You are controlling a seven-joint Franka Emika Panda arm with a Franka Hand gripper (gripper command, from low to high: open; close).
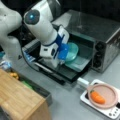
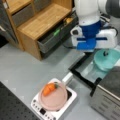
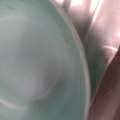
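Observation:
A teal bowl rests tilted on the open door of a steel toaster oven. My gripper, with blue fingers, is at the bowl's rim and is open. The wrist view is filled by the bowl's inside, and no fingers show there. In both front views the white and blue wrist stands close to the oven's mouth.
A pink pan holding a carrot rests on a white cooker. A wooden cabinet has an open dark drawer with small items.

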